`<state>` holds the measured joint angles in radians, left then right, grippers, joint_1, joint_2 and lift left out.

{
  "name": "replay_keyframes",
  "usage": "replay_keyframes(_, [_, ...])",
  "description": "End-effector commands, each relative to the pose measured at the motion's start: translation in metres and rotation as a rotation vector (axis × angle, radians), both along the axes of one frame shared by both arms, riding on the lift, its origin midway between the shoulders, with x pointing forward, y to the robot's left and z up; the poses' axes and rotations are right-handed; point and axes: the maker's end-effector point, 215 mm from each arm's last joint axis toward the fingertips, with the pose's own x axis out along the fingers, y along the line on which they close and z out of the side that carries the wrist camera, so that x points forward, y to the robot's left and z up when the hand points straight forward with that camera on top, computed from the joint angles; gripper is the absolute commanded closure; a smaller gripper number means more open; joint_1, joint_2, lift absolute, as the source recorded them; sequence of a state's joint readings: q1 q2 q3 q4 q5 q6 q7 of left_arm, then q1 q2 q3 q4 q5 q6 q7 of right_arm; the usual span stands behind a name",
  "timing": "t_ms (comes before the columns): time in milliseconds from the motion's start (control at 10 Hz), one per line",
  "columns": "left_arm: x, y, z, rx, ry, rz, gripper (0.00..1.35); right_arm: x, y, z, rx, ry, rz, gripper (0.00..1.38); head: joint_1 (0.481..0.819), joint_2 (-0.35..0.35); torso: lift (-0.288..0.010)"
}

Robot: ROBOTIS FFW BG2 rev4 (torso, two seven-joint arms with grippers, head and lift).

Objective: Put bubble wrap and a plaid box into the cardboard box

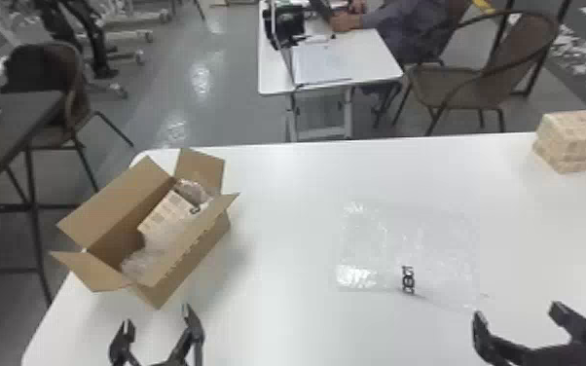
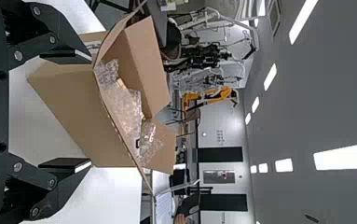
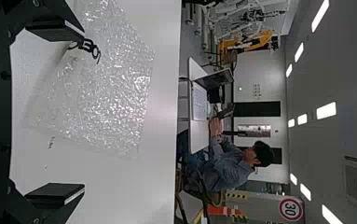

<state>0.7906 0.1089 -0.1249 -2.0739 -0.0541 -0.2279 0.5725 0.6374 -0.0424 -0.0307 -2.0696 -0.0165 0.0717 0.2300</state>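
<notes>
At the front left in the head view my left gripper (image 1: 158,321) is open, just in front of the open cardboard box (image 1: 199,258). Inside that box lie a plaid box (image 1: 168,211) and crumpled bubble wrap (image 1: 155,243). A flat sheet of bubble wrap (image 1: 409,243) is spread on the table. My right gripper (image 1: 516,316) stands open near its front right corner. The left wrist view has the left gripper (image 2: 80,112) with the cardboard box (image 2: 73,112) beyond its parted fingers. In the right wrist view the right gripper (image 3: 73,112) is apart from the sheet of bubble wrap (image 3: 106,88).
Stacked plaid boxes (image 1: 576,141) stand at the white table's (image 1: 287,194) far right corner. The cardboard box's flaps (image 1: 112,204) spread outward near the left edge. Behind are a smaller table (image 1: 379,58) and chairs.
</notes>
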Motion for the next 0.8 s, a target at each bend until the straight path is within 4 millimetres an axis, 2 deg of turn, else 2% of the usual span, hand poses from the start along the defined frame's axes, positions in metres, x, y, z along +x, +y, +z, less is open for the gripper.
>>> replay_keyframes(0, [0.0004, -0.0005, 0.0008, 0.001, -0.003, -0.003, 0.48, 0.0003, 0.0001, 0.0004, -0.002, -0.002, 0.000, 0.15, 0.695, 0.134, -0.108])
replay_keyframes(700, [0.0013, 0.0011, 0.0021, -0.003, -0.017, -0.003, 0.50, 0.0013, -0.0005, 0.0013, -0.005, -0.006, -0.007, 0.15, 0.695, 0.135, -0.108])
